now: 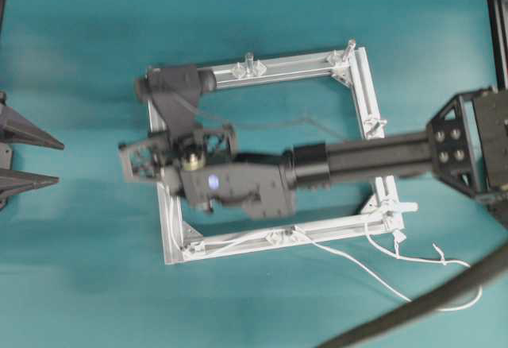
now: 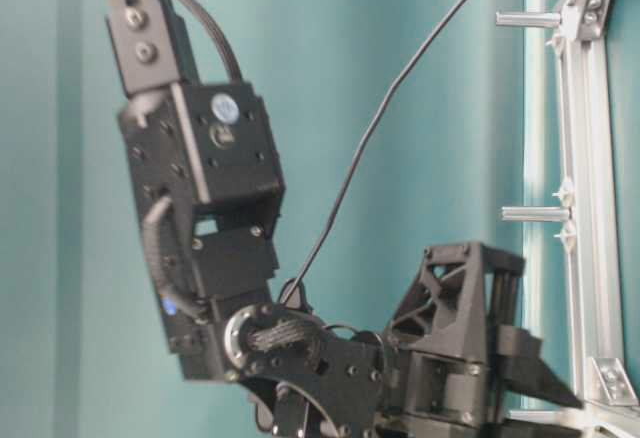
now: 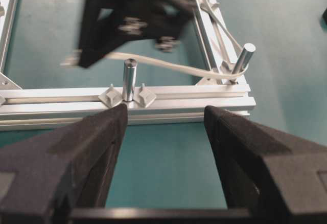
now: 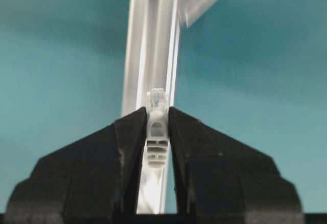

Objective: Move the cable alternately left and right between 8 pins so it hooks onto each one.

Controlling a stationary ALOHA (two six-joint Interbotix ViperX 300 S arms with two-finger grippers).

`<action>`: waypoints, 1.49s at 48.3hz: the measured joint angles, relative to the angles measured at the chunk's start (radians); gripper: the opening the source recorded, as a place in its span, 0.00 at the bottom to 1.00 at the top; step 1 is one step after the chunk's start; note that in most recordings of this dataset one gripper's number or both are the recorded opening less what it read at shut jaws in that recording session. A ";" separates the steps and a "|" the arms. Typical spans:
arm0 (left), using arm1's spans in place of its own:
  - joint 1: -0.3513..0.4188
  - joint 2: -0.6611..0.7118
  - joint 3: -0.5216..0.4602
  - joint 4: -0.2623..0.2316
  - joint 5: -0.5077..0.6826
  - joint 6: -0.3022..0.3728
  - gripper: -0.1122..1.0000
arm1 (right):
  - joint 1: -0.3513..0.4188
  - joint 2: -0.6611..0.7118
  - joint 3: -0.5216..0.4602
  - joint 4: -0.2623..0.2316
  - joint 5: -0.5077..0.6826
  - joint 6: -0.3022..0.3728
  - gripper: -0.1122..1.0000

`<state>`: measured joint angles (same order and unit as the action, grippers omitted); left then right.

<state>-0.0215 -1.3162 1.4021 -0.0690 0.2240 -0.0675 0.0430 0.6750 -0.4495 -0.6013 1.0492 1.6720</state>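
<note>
Gripping: the white plug end of the cable (image 4: 157, 127) is pinched between the closed fingers of the right hand (image 4: 157, 132), seen from the right wrist.
Left hand (image 3: 163, 147): held wide open and empty, parked outside the frame (image 3: 127, 106), just off its left bar in the overhead view.
Cable run: from the plug, the flat white cord is led past one pin (image 3: 129, 79) and bent around the corner pin (image 3: 244, 60), then laid along the frame's lower bar (image 1: 262, 239), its slack trailing onto the table (image 1: 79, 268).
Key relation: the right hand is placed over the frame's left side; the next unhooked pins are judged to lie along that same side.
Materials: limp rubbery cord, ribbed plastic plug; smooth upright metal pins; grooved aluminium bars.
</note>
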 measured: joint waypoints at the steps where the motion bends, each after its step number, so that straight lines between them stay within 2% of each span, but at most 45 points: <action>1: 0.000 0.002 0.002 0.000 0.000 0.000 0.67 | -0.009 0.002 -0.002 -0.002 -0.012 -0.009 0.23; 11: 0.000 0.000 0.002 0.000 0.005 0.000 0.67 | -0.077 0.017 0.000 -0.005 -0.129 -0.130 0.23; 27: 0.000 0.000 0.000 0.000 0.005 -0.002 0.67 | -0.101 0.058 -0.046 0.012 -0.267 -0.391 0.23; 33: -0.002 0.000 0.000 0.000 0.006 -0.002 0.67 | -0.133 0.078 -0.087 0.023 -0.285 -0.437 0.23; 47: -0.002 0.000 0.000 0.000 0.014 -0.025 0.67 | -0.210 0.104 -0.167 0.028 -0.229 -0.426 0.23; 51: -0.002 0.000 0.000 0.000 0.015 -0.026 0.67 | -0.215 0.114 -0.183 0.026 -0.202 -0.393 0.23; 65: -0.002 0.000 0.000 0.000 0.015 -0.026 0.67 | -0.218 0.137 -0.187 0.017 -0.178 -0.213 0.23; 72: -0.002 0.000 0.000 0.000 0.014 -0.026 0.67 | -0.218 0.137 -0.187 -0.002 -0.110 -0.147 0.23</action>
<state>-0.0230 -1.3162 1.4021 -0.0690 0.2378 -0.0936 -0.1749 0.8115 -0.6366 -0.6029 0.9388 1.5248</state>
